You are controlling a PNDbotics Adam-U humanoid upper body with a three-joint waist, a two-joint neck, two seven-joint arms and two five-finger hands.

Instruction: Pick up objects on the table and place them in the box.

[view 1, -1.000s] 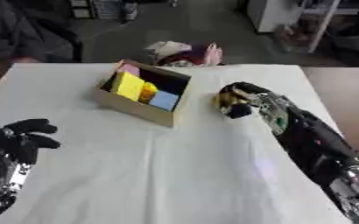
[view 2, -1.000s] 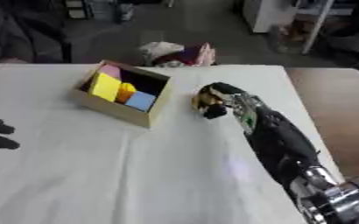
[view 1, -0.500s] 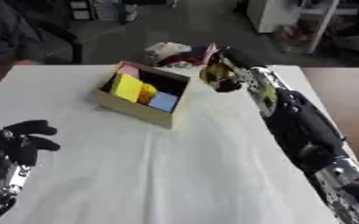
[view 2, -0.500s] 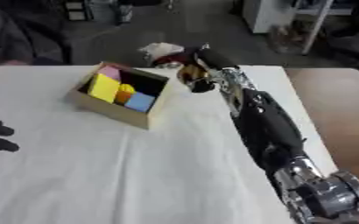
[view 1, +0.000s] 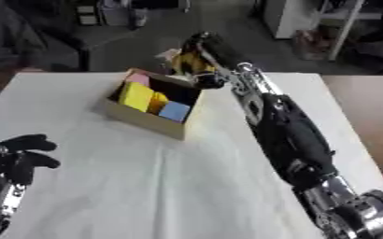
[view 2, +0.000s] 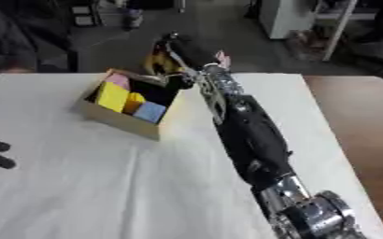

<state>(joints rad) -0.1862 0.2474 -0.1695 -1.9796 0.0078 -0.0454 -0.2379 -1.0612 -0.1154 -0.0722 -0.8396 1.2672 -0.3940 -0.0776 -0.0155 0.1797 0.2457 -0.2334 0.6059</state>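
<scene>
A cardboard box (view 1: 142, 117) sits on the white table, holding a tall yellow block (view 1: 136, 95), a blue block (view 1: 175, 111) and a pink piece (view 1: 138, 78). My right arm stretches far forward and its hand (view 1: 200, 55) hovers over the box's far right corner, fingers curled round a small yellow object (view 1: 187, 62). My left hand (view 1: 17, 156) rests at the lower left with its fingers open and nothing in it.
The white cloth-covered table (view 1: 145, 186) ends on the right at a brown wooden surface (view 1: 374, 112). Beyond the far edge lie a dark floor and a white cabinet (view 1: 289, 16).
My right hand has carried the yellow object from the table beside the box up and forward, over the box's far corner. The left hand has stayed put.
</scene>
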